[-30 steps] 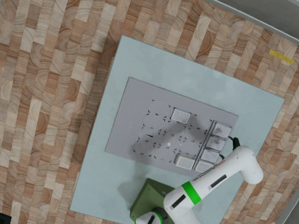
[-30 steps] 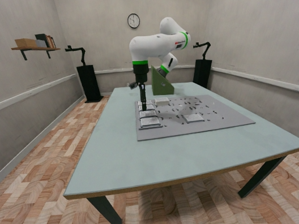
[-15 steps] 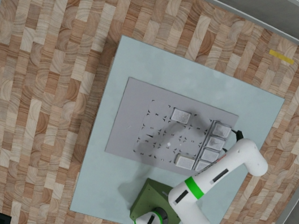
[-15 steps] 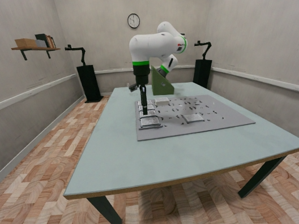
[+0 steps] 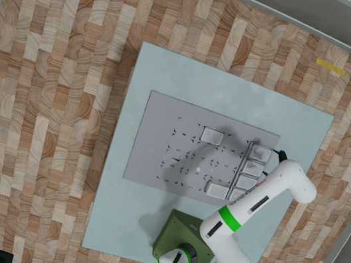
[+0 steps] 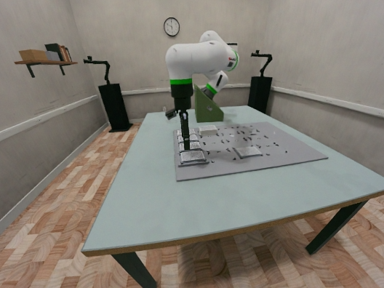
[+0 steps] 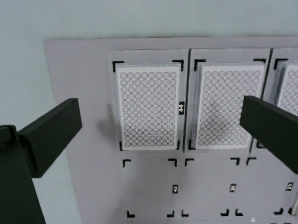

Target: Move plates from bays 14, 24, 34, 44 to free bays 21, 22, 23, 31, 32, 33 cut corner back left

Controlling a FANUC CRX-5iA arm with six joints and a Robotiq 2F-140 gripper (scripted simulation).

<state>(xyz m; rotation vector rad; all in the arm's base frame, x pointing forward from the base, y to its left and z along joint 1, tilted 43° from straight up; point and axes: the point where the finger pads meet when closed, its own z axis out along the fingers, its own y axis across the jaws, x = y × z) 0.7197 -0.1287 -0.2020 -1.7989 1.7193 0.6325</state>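
Top: your black two-finger jaws (image 5: 270, 162) (image 6: 186, 147) hang by col. 4, all four plates still to shift. Exterior: they're above desk (image 5: 166, 66) (image 6: 233, 204) (image 7: 22, 22) height. Wrist: jaws wide, nothing held, white rectangular sealed plate (image 5: 260, 153) (image 6: 193, 156) (image 7: 148, 107) in bay 44 between; prob. pick approach, so centre, descend, grip.

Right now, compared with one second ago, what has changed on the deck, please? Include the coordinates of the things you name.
The open gripper (image 5: 269, 162) (image 6: 187, 148) (image 7: 160, 111) moved along column 4 towards the back, away from the arm's base. Nothing was taken hold of or let go. The column 4 plates (image 5: 260, 153) (image 6: 193, 156) (image 7: 149, 110), the bay 42 plate (image 5: 213, 136) (image 6: 249, 151) and the block (image 5: 217, 190) (image 6: 208, 131) (image 7: 295, 206) stayed.
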